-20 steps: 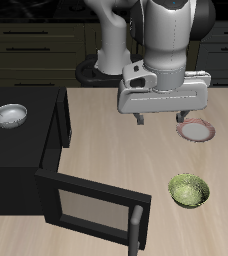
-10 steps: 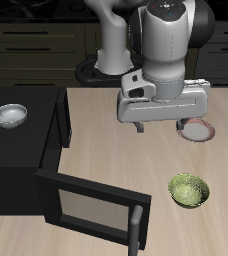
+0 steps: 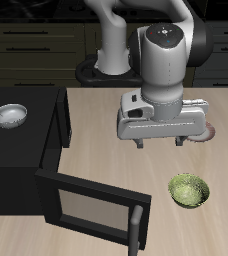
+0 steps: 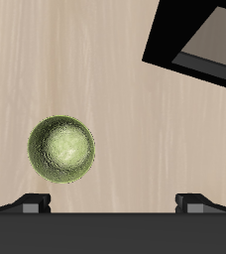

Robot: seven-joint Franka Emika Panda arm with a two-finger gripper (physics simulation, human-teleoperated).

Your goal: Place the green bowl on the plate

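Exterior view frames show that the task is at an early stage: the green bowl (image 3: 189,190) is seen resting on the wooden table (image 3: 96,130), near the front edge, and has not been lifted. The plate (image 3: 212,130) lies farther back on the tabletop, well apart from the bowl, and is partly hidden behind the gripper's body, so that only its right part, with the pink-red rim, can be made out. Nothing is seen resting on that visible part. Grasping, lifting, carrying and setting down are all judged to be left.

The Franka arm is bent forward from its base at the table's back edge, with the wrist turned straight down. The gripper (image 3: 164,140) is held above the table, between the plate and the bowl, and clear of both. In the wrist view the two fingertips (image 4: 33,202) are spread wide with nothing between them, so the claw is taken to be open and empty. The bowl (image 4: 60,151) is seen in that view just ahead of one fingertip, off the midline between the fingers; a further sideways shift and a descent are judged to be needed before a rim grasp.

A black microwave (image 3: 26,140) with its door (image 3: 91,205) swung open stands towards the other side of the table, and a white-grey metallic bowl (image 3: 11,115) sits on top of it.
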